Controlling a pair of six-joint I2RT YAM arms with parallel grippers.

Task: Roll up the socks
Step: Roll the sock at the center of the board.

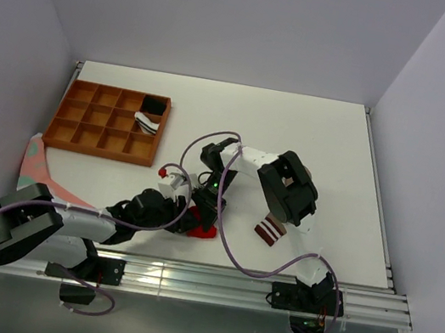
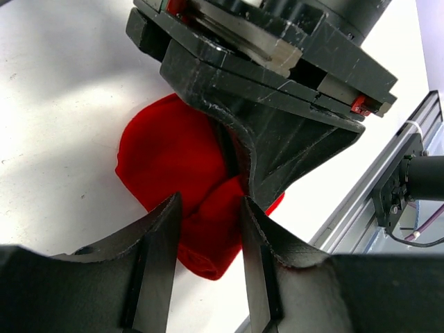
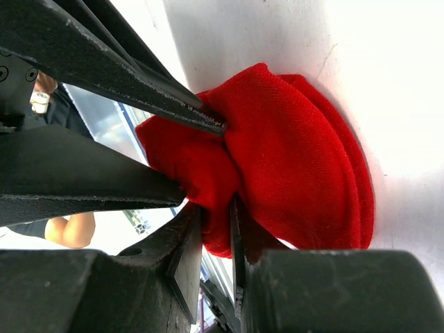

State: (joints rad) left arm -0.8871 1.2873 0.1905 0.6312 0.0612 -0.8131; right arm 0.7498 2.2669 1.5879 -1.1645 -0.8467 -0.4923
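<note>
The red sock (image 1: 204, 232) lies bunched near the table's front edge, between the two arms. My left gripper (image 2: 209, 201) is closing on a bulging fold of this sock (image 2: 166, 152), with fabric filling the gap between its jaws. My right gripper (image 3: 216, 208) comes in from the opposite side and is shut on a thin pinch of the same sock (image 3: 298, 166). In the top view the two grippers meet over it, the left gripper (image 1: 190, 219) beside the right gripper (image 1: 206, 212). The tan-brown sock (image 1: 270, 231), striped cuff showing, lies to the right, partly under the right arm.
A brown compartment tray (image 1: 67, 118) stands at the back left, with a dark and white bundle (image 1: 148, 122) in one of its right cells. A pink and teal sock (image 1: 33, 163) lies at the table's left edge. A metal rail (image 1: 228, 284) runs along the front edge.
</note>
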